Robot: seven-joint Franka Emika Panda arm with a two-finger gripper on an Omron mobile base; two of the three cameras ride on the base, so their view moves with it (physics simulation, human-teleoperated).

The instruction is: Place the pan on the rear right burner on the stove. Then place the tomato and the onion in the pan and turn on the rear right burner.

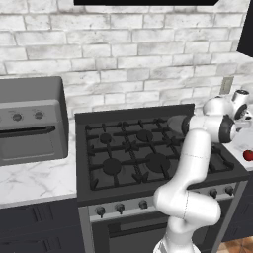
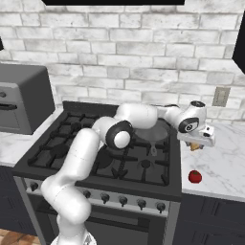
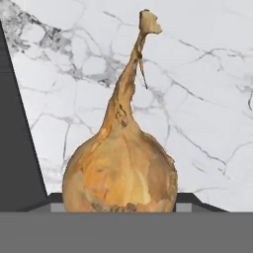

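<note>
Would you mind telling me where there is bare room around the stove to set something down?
The marble counter right of the stove is bare past the tomato. Counter is also free between the oven and the stove's left edge. It is crowded at the stove's rear right, where the gripper has closed on the onion beside the pan.

A whitewashed brick wall point(image 1: 138, 44) runs behind the counter point(image 1: 34, 180), which has a white marble top with grey veins. A grey countertop oven point(image 1: 30, 121) stands on it at the left, against the wall. An outlet point(image 2: 220, 96) sits low on the bricks at the right. Dark cabinets point(image 1: 39, 222) lie below the counter, and a dark hood point(image 1: 143, 2) hangs overhead. A strip of wood floor point(image 1: 237, 245) shows at the bottom.
</note>
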